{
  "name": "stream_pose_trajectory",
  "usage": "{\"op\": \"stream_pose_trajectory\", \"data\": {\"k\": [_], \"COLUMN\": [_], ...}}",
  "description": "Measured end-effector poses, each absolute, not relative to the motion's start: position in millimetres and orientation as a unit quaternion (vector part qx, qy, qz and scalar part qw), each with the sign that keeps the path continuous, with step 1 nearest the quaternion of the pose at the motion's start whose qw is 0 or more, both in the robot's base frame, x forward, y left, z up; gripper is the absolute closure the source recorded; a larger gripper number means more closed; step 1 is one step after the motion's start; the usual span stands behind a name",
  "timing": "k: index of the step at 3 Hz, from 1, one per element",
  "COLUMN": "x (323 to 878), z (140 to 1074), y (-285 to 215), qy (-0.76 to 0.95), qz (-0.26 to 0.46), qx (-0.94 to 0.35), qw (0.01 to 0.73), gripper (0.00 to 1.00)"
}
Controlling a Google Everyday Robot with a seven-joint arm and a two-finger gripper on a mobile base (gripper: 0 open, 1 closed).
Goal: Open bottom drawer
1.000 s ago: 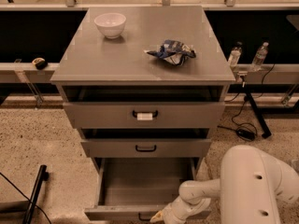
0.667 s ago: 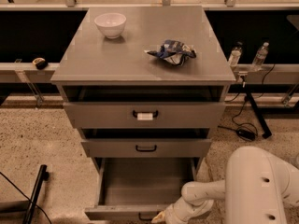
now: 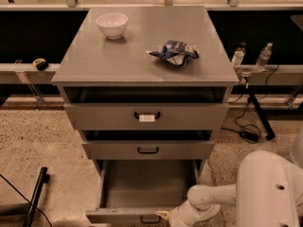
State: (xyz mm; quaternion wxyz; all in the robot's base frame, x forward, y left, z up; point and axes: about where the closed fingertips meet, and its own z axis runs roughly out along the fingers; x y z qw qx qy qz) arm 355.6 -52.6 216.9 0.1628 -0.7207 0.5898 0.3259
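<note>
The gray cabinet (image 3: 147,60) has three drawers. The bottom drawer (image 3: 118,216) is pulled far out toward me. Its empty gray inside (image 3: 147,183) shows, and its narrow front lies at the lower edge of the view with the small black loop handle (image 3: 150,219). My gripper (image 3: 164,216) is at the right end of that handle, at the drawer front, with the white arm (image 3: 213,197) reaching in from the right. The middle drawer (image 3: 148,150) and the top drawer (image 3: 147,116), which has a white tag at its handle, stand only slightly out.
A white bowl (image 3: 111,24) and a crumpled blue snack bag (image 3: 173,51) lie on the cabinet top. Two water bottles (image 3: 238,56) stand on a ledge at the right, with cables and a stand leg (image 3: 258,117) below. A black pole (image 3: 35,195) lies on the speckled floor at the left.
My white arm housing has shifted a little to the right. The gripper stays at the bottom drawer's handle, and the drawer stands as far out as before.
</note>
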Motion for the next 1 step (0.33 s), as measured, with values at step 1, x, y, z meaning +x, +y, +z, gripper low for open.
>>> {"op": "stream_pose_trajectory", "data": {"k": [1], "x": [355.6], "z": [216.9], "y": [-52.6], "qy": [0.59], "qz": [0.326], "qx": [-0.721], "qw": [0.163], "gripper": [0.0]}}
